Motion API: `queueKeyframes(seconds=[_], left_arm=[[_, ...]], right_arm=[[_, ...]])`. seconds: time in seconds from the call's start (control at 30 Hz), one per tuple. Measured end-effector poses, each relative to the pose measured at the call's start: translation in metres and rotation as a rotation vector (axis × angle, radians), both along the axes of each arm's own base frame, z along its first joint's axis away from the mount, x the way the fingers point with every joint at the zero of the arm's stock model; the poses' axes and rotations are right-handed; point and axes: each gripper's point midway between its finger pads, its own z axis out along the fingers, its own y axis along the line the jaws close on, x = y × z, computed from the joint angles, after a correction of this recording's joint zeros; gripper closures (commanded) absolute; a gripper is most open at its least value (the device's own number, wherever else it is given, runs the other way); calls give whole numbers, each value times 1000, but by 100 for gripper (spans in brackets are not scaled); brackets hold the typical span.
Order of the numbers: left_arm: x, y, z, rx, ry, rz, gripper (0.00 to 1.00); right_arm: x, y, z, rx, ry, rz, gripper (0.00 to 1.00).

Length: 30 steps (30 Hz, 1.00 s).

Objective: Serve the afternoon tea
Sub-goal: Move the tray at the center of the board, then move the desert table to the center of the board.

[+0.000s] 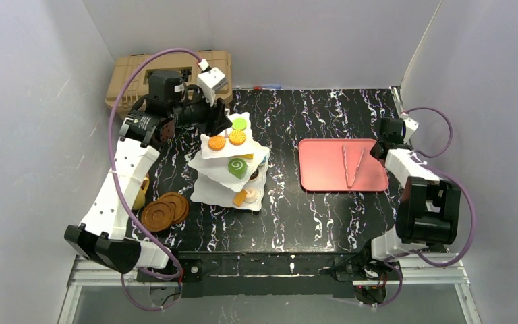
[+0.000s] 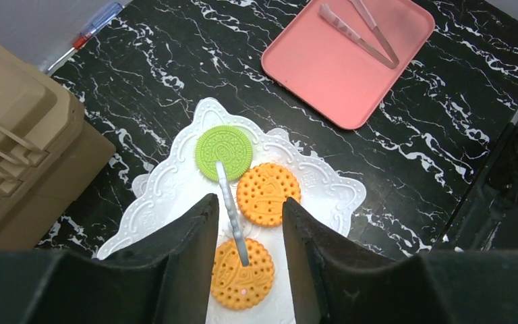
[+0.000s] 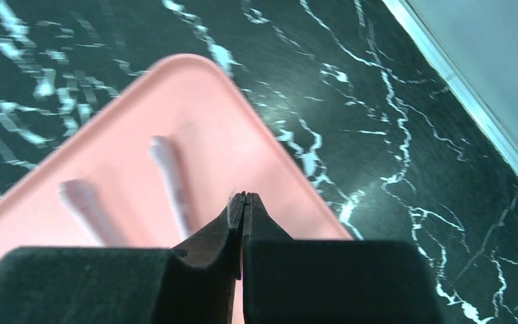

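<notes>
The white three-tier stand (image 1: 210, 191) stands left of the table's middle, with toy pastries on every tier. Its top plate (image 2: 317, 189) carries a green biscuit (image 2: 223, 152) and two orange biscuits (image 2: 268, 194). My left gripper (image 1: 220, 122) hovers over the stand's top, open. In the left wrist view its fingers (image 2: 195, 236) straddle the stand's grey wire loop (image 2: 231, 209) without touching it. Two brown saucers (image 1: 165, 210) and a yellow cup (image 1: 139, 192) sit at the near left. My right gripper (image 3: 244, 197) is shut and empty above the pink tray's right edge.
The flat pink tray (image 1: 324, 177) lies right of centre with pale pink tongs (image 1: 352, 164) on it. The tan ribbed case (image 1: 129, 73) stands at the back left, close behind my left arm. Grey walls enclose the table on three sides.
</notes>
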Motion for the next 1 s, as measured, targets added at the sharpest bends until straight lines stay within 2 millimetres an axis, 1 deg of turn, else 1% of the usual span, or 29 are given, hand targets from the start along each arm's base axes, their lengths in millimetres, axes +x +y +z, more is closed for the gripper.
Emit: queueKeyframes(seconds=[0.1,0.13,0.17,0.2,0.23,0.27,0.37,0.5,0.6,0.67,0.8,1.0], left_arm=[[4,-3,-6,-1,20,-7,71],[5,-4,-8,1,26,-8,77],[7,-5,-10,1,36,-6,85],[8,-5,-12,2,43,-6,91],[10,-6,-13,-1,53,-2,97],[12,-7,-14,0,54,-1,100],[18,-9,-14,-6,65,5,100],[25,-13,-13,-24,91,20,100],[29,-16,-12,-45,107,36,100],[34,-18,-10,-65,110,51,100],[43,-23,-7,-100,108,76,100],[59,-45,-8,-127,98,55,100]], right_arm=[[9,16,22,18,-76,50,90],[11,22,27,24,-94,69,90],[13,28,31,31,-106,86,91],[13,33,34,37,-115,103,91],[14,40,37,42,-125,120,91],[15,46,40,46,-135,136,91],[15,64,52,52,-169,181,91],[15,97,70,59,-231,266,91],[10,117,76,67,-262,320,91],[7,123,76,68,-271,335,91],[1,125,72,68,-273,343,91],[-1,128,73,70,-287,351,92]])
